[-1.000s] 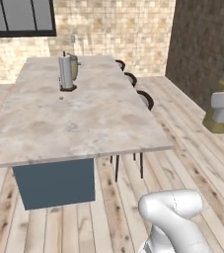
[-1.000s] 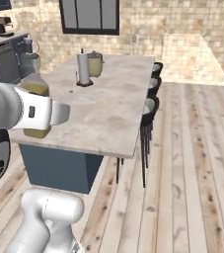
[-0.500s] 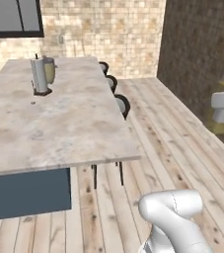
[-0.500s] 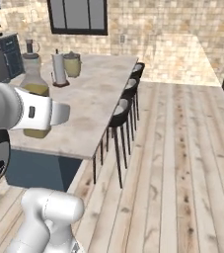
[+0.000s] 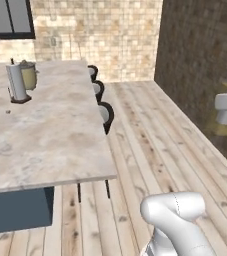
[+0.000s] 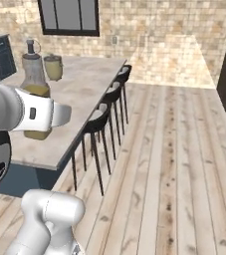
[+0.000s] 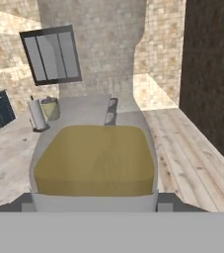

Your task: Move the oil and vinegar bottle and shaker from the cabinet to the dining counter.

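Bottle axis: the oil and vinegar bottle [image 6: 35,94] stands upright in the right base view, long axis vertical, narrow neck and stopper pointing up, yellow-olive liquid in its lower half.
Bottle place: it is carried in the air at the near left of the right base view, seen against the dining desk [image 6: 79,94]; in the hand view it sits right up against the camera, its yellow liquid [image 7: 94,160] spanning the lower middle.
Pincer: the pincer [image 7: 94,200] is closed on the bottle's body, jaws spread wide by its width.
Arm pose: the white forearm [image 6: 15,112] reaches level from the left edge, crossing in front of the bottle's middle; the elbow [image 5: 177,215] is bent low at the near right of the left base view.
Desk far end: a white paper towel roll [image 5: 16,82] stands upright with a beige lidded pot [image 5: 28,75] just beside it.
Stools: dark stools [image 6: 102,124] line the desk's right edge.
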